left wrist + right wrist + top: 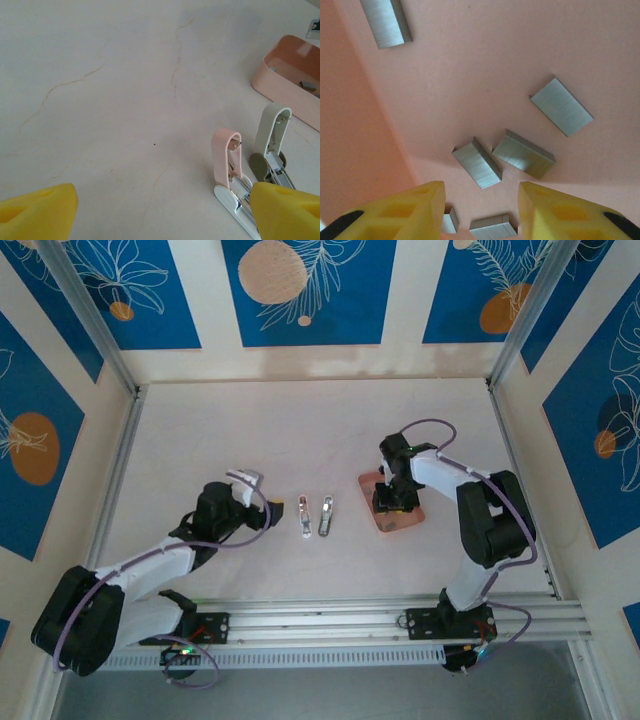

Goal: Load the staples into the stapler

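Note:
Several grey staples lie loose on the floor of the pink tray (pixel 485 60); one strip (pixel 477 162) sits just ahead of my right gripper (pixel 481 212), and another (pixel 492 227) lies between its yellow fingertips. That gripper is open and hangs low inside the pink tray (pixel 401 525). Two small staplers stand side by side with their tops flipped up, a pink stapler (pixel 226 162) (pixel 303 516) and a grey stapler (pixel 270 137) (pixel 326 515). My left gripper (pixel 162 215) (pixel 247 483) is open just left of them, with nothing between its fingers.
The pink tray (pixel 280 87) stands to the right of the staplers, with several staple strips (pixel 308 85) visible inside. Blue-and-white walls and metal rails enclose the pale tabletop (pixel 250 430).

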